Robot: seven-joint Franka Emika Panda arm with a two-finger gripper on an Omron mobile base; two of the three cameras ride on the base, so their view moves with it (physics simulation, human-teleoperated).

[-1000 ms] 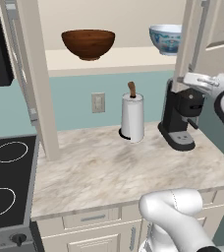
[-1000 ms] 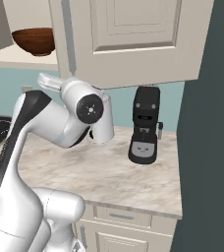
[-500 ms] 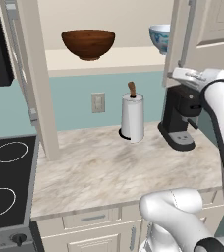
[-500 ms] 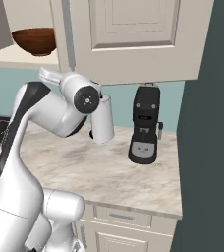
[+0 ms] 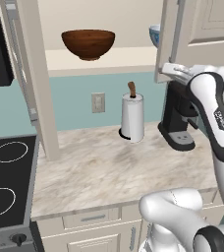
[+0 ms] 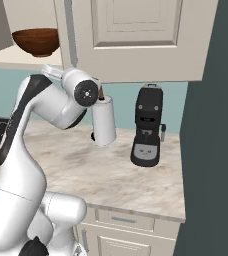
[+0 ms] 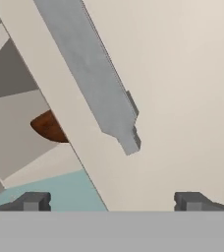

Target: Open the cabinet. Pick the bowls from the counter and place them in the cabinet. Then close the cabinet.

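- Standing open, the cabinet shows its pale inner shelf above the counter, with its right door swung partway and its left door edge-on beside the stovetop.
- Both bowls sit on that shelf: the dark brown wooden bowl toward the left, and the white bowl with blue pattern toward the right, mostly hidden behind the right door's edge.
- Up close to the right door, the gripper has its fingers spread wide apart and holds nothing.
- From the hand view, the door's silver bar handle runs slantwise just ahead of the fingertips, and a sliver of the brown bowl shows past the door's edge.
- On the counter stand a white paper towel roll with a brown spindle and, to its right, a black coffee machine, both near the back wall.
- A wall outlet sits on the teal wall left of the roll.
- The arm bends up in front of the coffee machine toward the door.
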